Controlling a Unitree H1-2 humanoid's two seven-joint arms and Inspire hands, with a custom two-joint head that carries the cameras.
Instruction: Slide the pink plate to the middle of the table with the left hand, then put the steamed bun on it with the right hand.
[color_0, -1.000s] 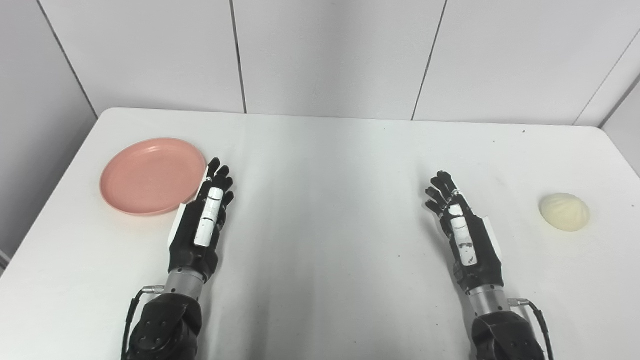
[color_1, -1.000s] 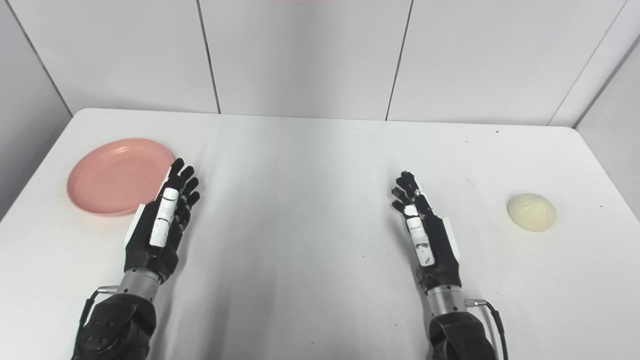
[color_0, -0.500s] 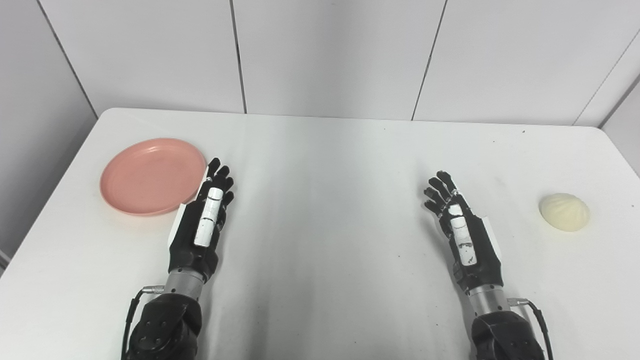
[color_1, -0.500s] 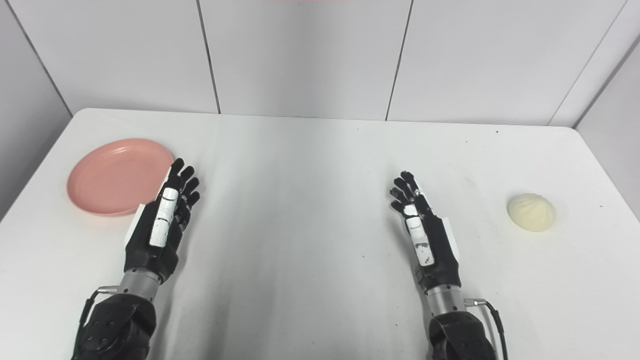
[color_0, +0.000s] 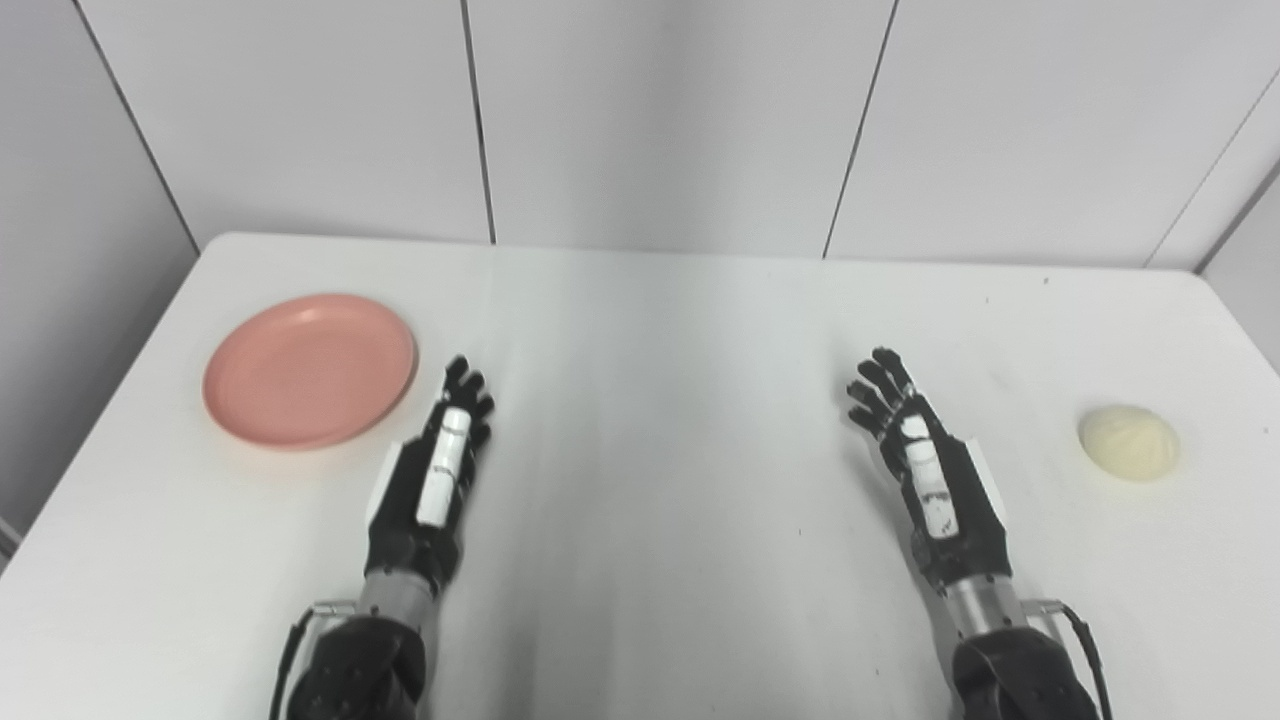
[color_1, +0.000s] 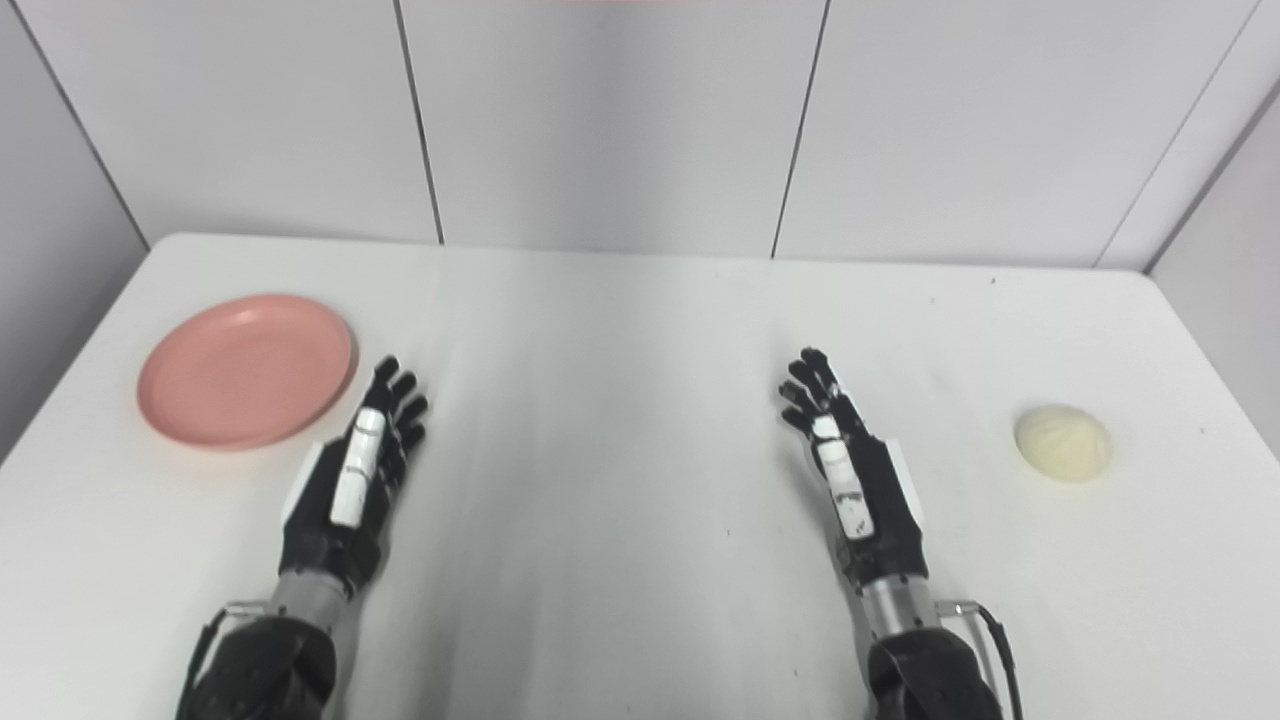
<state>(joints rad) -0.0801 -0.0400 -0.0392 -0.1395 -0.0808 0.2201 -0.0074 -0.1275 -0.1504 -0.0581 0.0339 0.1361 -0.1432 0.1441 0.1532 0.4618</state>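
Nothing is yet done: the pink plate (color_0: 309, 369) is seen at the counter's (color_0: 650, 400) nine o'clock, the steamed bun (color_0: 1128, 442) at three, both hands, left (color_0: 432, 479) and right (color_0: 928, 473), empty with fingers spread.

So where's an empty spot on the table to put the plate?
The widest bare patch lies between the left hand and right hand, mid-table. The far strip by the wall is bare too. The pink plate fills the left side; the steamed bun sits far right.
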